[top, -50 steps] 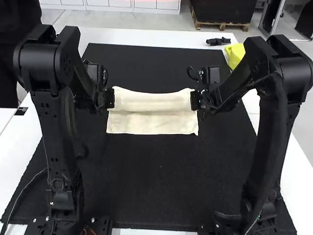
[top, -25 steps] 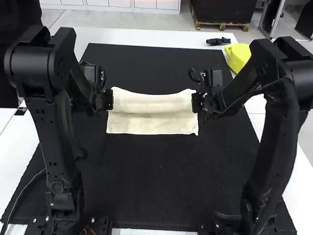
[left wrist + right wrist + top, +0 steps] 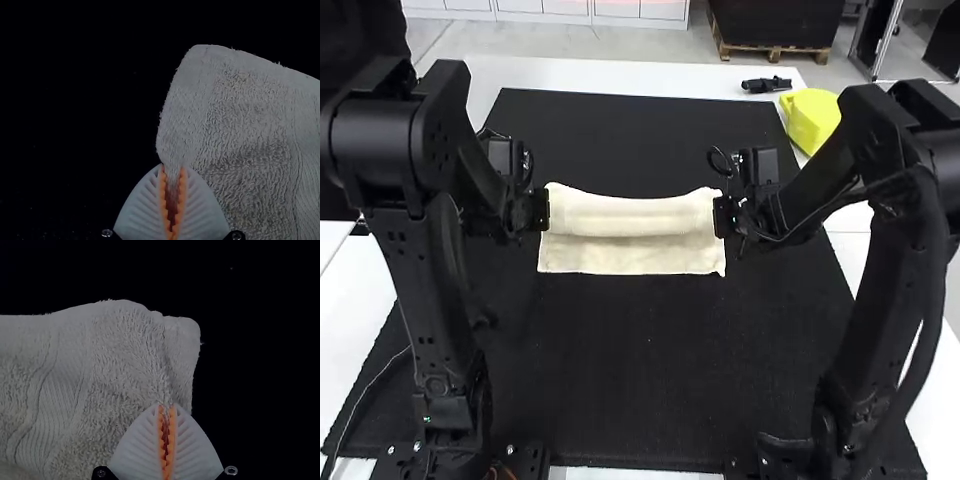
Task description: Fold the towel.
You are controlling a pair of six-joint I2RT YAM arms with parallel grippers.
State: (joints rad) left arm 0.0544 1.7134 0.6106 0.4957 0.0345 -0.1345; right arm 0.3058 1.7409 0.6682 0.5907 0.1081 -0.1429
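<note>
Cream towel (image 3: 630, 215) on the black mat (image 3: 630, 370), toward the far half, between the two grippers. Near strip lies flat; behind it a fuller, rounded fold runs crosswise, sagging a bit mid-span. Left gripper (image 3: 542, 209) is clenched on the towel's left side, fabric pinched at the tips of its orange pads (image 3: 183, 190). Right gripper (image 3: 722, 215) is grasping the right side the same way, near the edge. Yellow object (image 3: 811, 120) and small black item (image 3: 766, 85) sit beyond, on the white table (image 3: 620, 72).
</note>
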